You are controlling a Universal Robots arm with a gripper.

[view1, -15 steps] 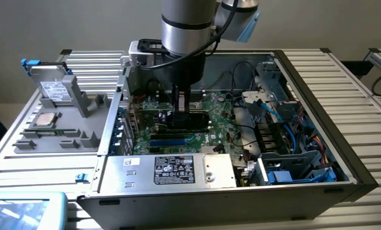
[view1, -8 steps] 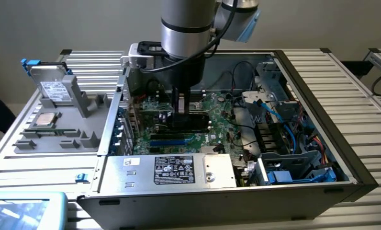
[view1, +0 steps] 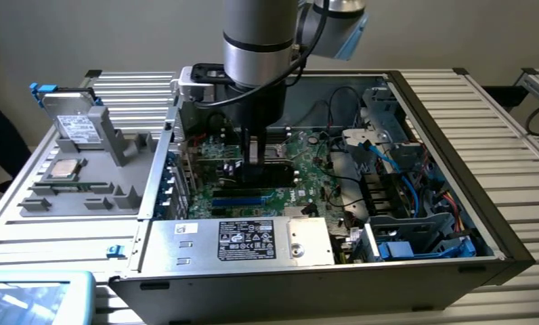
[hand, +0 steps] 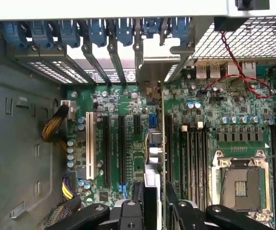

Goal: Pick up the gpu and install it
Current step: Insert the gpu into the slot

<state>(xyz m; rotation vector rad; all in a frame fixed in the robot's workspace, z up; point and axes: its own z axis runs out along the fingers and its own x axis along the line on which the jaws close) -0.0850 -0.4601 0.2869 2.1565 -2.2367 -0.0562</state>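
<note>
Gpu (hand: 153, 155) clamped edge-on between fingers (hand: 172, 196) of claw (hand: 153, 197), held upright, metal bracket end pointing away from claw toward row of blue latches (hand: 97, 31) at case wall. Under claw: green motherboard (hand: 224, 105), long black card slots (hand: 121, 143) running parallel to gpu. Whether card edge touches slot, cannot tell. Processor socket (hand: 241, 179) just beside claw. Claw low inside computer case (view1: 486, 135). Hard drive (view1: 75, 128) well apart from claw, toward exterior view's left.
</note>
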